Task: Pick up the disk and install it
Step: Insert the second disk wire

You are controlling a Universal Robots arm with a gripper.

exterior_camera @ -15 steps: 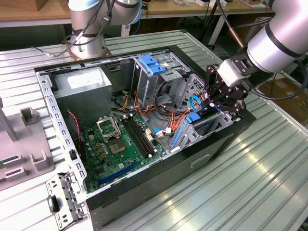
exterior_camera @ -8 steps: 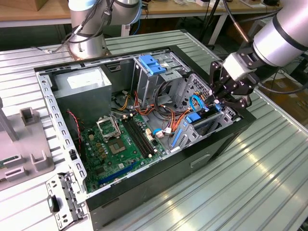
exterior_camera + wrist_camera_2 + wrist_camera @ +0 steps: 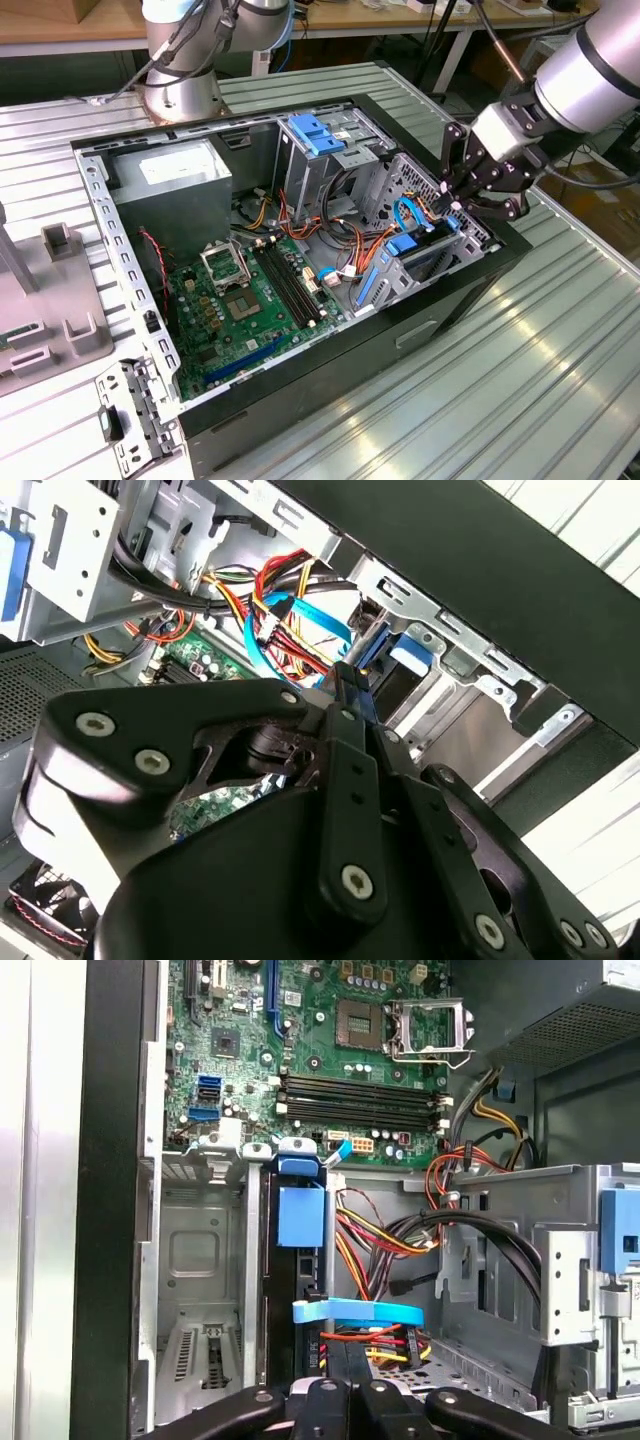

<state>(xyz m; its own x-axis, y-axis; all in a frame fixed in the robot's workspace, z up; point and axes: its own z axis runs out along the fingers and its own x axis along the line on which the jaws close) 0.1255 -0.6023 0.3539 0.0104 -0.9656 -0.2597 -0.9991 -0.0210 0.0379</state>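
The disk, dark flat slab with blue plastic rails, stands edgewise in the metal drive bay of the computer case; the black gripper is clenched above it.

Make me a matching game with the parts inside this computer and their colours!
Things:
1. motherboard
2. power supply box
3. flat data cable
4. gripper

Colours:
A. light blue
B. black
C. green
D. grey with a white sticker

Pairs: 1-C, 2-D, 3-A, 4-B
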